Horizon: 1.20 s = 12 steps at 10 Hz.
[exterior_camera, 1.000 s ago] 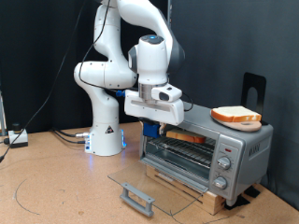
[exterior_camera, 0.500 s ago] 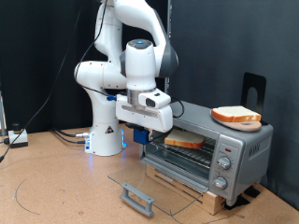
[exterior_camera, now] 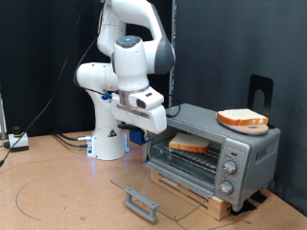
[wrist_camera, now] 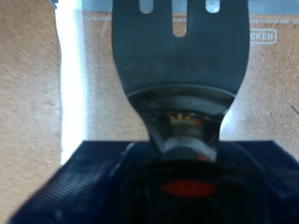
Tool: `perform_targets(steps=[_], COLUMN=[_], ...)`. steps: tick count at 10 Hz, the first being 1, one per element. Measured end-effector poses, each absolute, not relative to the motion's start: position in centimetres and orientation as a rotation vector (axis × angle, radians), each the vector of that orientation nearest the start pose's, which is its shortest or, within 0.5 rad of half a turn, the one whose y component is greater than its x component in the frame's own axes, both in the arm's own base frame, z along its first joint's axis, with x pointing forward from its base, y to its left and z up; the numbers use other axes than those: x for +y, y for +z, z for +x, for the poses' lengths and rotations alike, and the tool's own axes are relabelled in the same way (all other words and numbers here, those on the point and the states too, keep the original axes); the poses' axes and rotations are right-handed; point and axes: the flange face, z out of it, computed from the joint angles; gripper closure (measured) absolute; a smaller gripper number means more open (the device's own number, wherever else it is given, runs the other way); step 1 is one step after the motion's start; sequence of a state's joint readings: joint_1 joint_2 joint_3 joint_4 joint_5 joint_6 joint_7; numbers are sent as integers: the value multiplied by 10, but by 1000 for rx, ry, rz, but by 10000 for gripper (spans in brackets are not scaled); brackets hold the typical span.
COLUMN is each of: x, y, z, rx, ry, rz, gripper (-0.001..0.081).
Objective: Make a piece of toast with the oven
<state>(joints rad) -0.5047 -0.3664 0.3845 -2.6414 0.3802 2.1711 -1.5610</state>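
The silver oven (exterior_camera: 235, 153) stands at the exterior view's right with its glass door (exterior_camera: 163, 184) dropped flat. One piece of toast (exterior_camera: 192, 144) lies on the wire rack inside. A like slice (exterior_camera: 242, 119) rests on a pale pink plate (exterior_camera: 253, 129) on the oven's roof. My gripper (exterior_camera: 152, 121) hangs just outside the oven's opening, on the exterior view's left, and is shut on a dark slotted spatula (wrist_camera: 177, 56). The wrist view shows the blade with nothing on it, over the glass door and the wooden table.
The door's grey bar handle (exterior_camera: 141, 203) juts out over the brown table (exterior_camera: 58, 192). The oven sits on a wooden board. The arm's white base (exterior_camera: 107, 134) and cables are at the back left. A black stand (exterior_camera: 260, 91) rises behind the oven.
My gripper has drawn back out of the oven towards the exterior view's left. The slice stays on the rack inside.
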Motion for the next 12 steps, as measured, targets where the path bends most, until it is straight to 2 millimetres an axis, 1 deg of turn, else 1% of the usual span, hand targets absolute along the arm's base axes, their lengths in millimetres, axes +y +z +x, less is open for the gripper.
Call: perform_targets(steps=[1,2,3,4,6,9,10,11,12], x=[-45,-45,-44,-46,-57,-65,-65,-63,-63], y=[353,352,353,360,387,429,439,443,442], z=[387,387,386,385,381,375,372,370,370], rx=[-1618,-1621,-1619,-1609,-1581,-1579,-1594,-1604,-1594], ry=[-72,-73,-97,-167,-306,-378,-377,-371,-374], rz=[-2427,-2430,-2413,-2368,-2291,-2247,-2242,-2238,-2239], gripper=[412,412,412,412,412,412,412,412,412])
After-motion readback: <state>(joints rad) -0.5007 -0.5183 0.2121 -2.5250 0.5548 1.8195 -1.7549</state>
